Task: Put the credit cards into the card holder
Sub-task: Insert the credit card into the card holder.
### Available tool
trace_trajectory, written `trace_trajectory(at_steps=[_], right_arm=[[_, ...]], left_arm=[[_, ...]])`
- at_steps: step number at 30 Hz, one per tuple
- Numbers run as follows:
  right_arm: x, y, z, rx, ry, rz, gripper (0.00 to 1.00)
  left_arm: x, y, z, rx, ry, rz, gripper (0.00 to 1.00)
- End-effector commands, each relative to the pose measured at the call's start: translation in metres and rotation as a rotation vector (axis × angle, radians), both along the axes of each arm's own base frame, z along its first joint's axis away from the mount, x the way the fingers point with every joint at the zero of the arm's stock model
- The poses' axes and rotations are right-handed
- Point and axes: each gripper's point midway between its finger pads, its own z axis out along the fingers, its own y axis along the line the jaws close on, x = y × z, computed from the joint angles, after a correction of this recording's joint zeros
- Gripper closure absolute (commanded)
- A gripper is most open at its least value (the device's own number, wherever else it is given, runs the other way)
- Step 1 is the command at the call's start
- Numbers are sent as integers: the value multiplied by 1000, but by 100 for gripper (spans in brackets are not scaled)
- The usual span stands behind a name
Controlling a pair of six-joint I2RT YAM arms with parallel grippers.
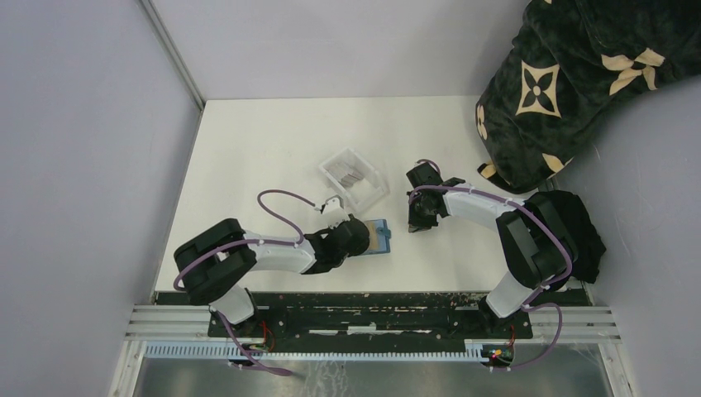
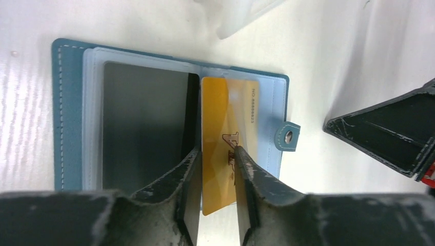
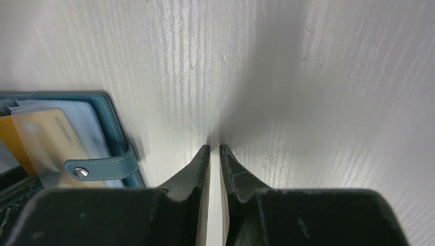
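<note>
Left gripper (image 2: 215, 150) part open, fingers astride near end of one gold credit card (image 2: 223, 113); grip cannot be told. Card's far end tucked under right sleeve of one open teal card holder (image 2: 66, 118); one grey card (image 2: 143, 128) in left sleeve. Left arm (image 1: 273, 252) bent low. Right gripper (image 3: 215, 147) nearly closed, empty, beside snap tab (image 3: 97, 166). One clear tray (image 1: 335, 157) near. White table (image 1: 264, 141), grey walls (image 1: 83, 165).

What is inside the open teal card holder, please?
A dark card fills one sleeve; the gold card sits partly in the other, by the snap tab. Anything beneath is covered.
</note>
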Motion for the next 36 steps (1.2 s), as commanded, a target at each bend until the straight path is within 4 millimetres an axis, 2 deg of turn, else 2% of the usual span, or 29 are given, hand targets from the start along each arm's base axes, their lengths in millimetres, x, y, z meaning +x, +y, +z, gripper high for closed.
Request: trace_trajectory(at_steps=[1, 5, 9, 14, 23, 25, 27, 29, 36], right_arm=[[5, 5, 5, 18, -31, -1, 82], [5, 7, 6, 20, -32, 7, 82], [6, 9, 6, 21, -30, 14, 82], [7, 12, 6, 26, -32, 23, 82], [10, 17, 6, 33, -31, 34, 82], [10, 18, 5, 34, -30, 36, 82], [10, 19, 4, 34, -27, 38, 82], [10, 19, 4, 33, -27, 39, 82], [11, 20, 2, 29, -23, 44, 81]], left_arm=[[-1, 26, -9, 97, -19, 66, 68], [2, 21, -3, 90, -40, 66, 75], [4, 21, 3, 87, -58, 80, 76], [3, 32, 10, 100, -71, 124, 76], [0, 38, 7, 122, -65, 145, 76], [0, 36, 6, 125, -66, 132, 74], [0, 34, 5, 131, -64, 120, 58], [0, 33, 5, 127, -66, 114, 46], [2, 37, 14, 116, -95, 124, 42]])
